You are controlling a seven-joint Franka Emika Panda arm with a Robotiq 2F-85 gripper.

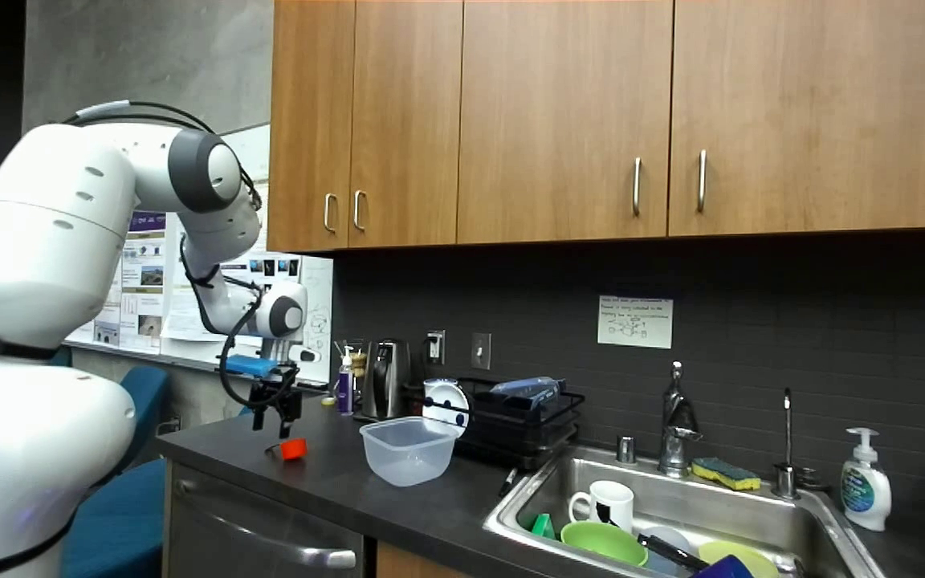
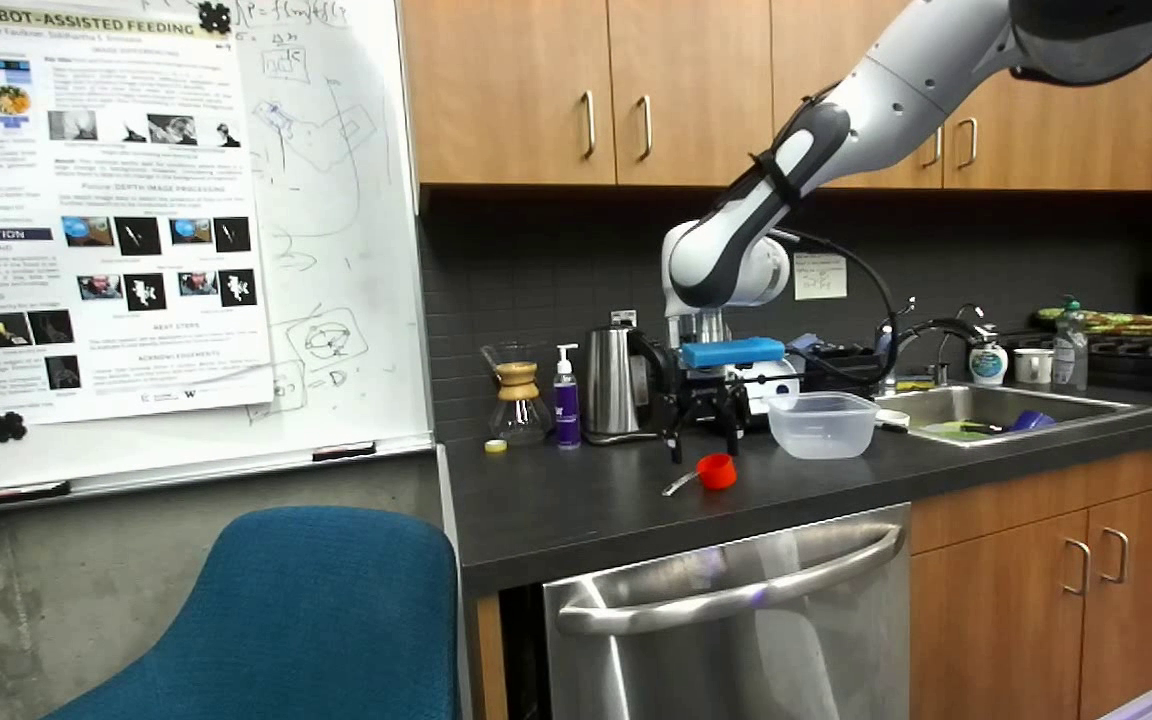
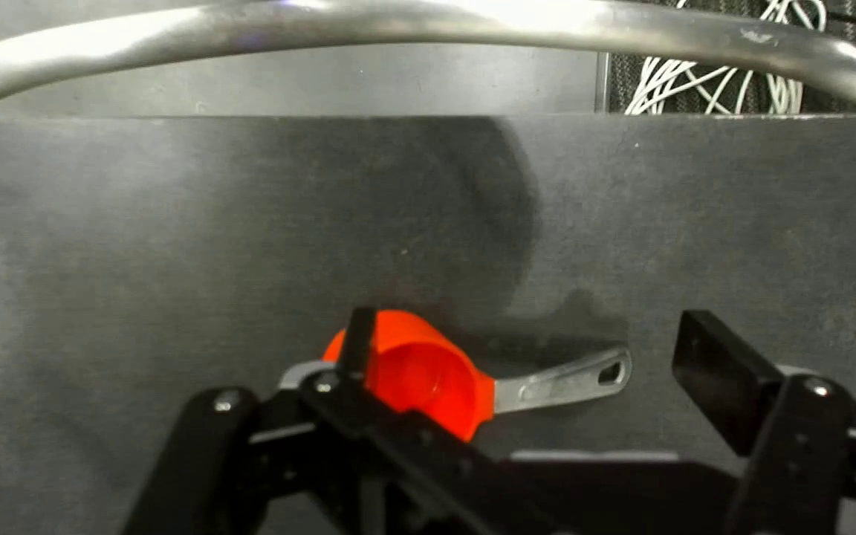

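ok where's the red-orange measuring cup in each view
In an exterior view: cup lower left, just below the gripper.
In an exterior view: cup right of and below centre.
Wrist view: cup just below centre, partly behind a finger.
Shared landmark: the curved dishwasher handle.

Noted dark tiled wall (image 1: pixel 735 321) behind the back edge of the counter surface (image 2: pixel 546 500), wooden cabinets (image 1: pixel 567 120) overhead, steel dishwasher (image 2: pixel 726 650) under the front edge, and, off the end corner, blue chair (image 2: pixel 316 610) before concrete wall (image 2: pixel 106 580) hung with whiteboard (image 2: pixel 336 250).
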